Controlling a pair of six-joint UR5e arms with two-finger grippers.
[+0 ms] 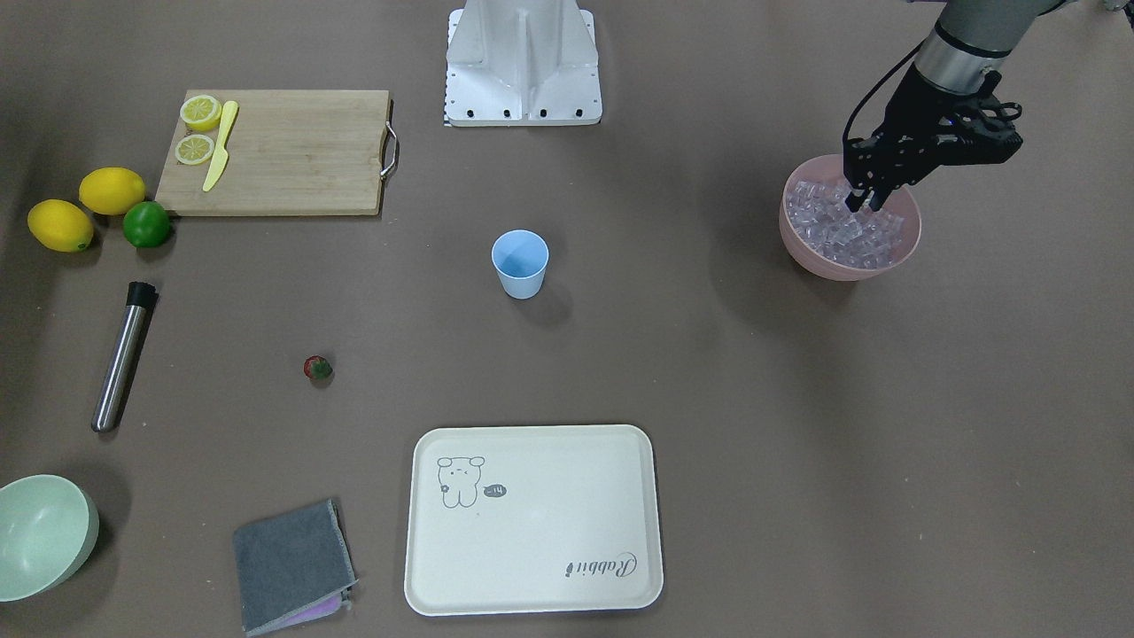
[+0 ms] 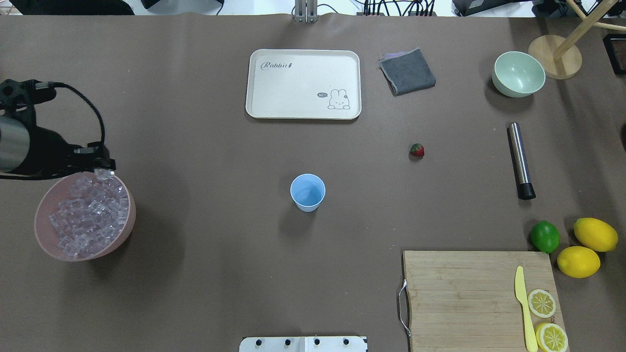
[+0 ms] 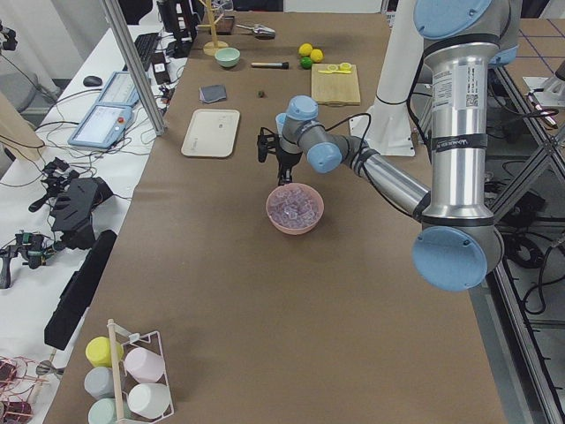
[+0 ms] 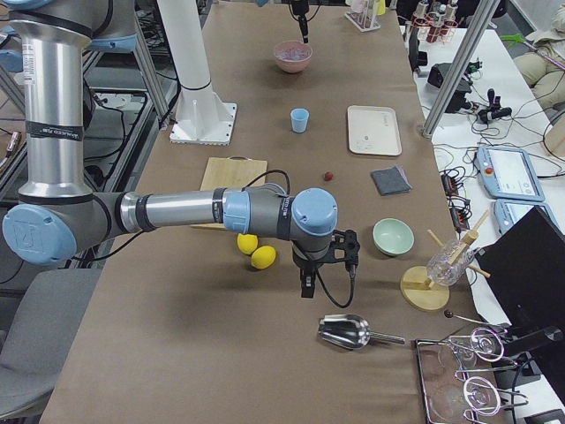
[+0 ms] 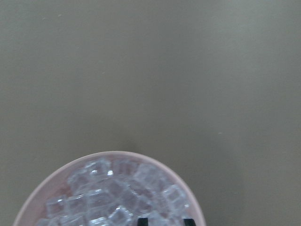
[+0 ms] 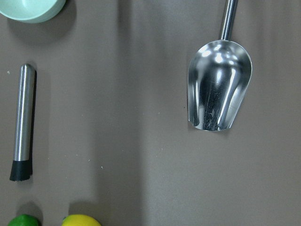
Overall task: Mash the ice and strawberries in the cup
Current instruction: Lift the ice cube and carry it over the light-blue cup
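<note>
Brown surface (image 2: 205, 274) lies bare across most of its middle and the robot's left half. Nearest the robot, a cutting board (image 2: 464, 293) sits at the near edge on the right. Midway out, the cup (image 2: 307, 191) stands upright and alone, with open room all round it. Level with it near the left edge, the pink bowl (image 2: 128, 230) holds the ice (image 2: 88, 215). The left end effector (image 1: 865, 202) hangs over the cubes, fingers narrow; I cannot tell whether it pinches one. Farther out on the right lies the strawberry (image 2: 416, 150), well apart from the cup. A tray (image 2: 293, 88) lies near the far edge. The right end effector (image 4: 306, 287) hangs above the surface beside the lemons (image 4: 263, 257); it is empty, but how far it is open cannot be told.
</note>
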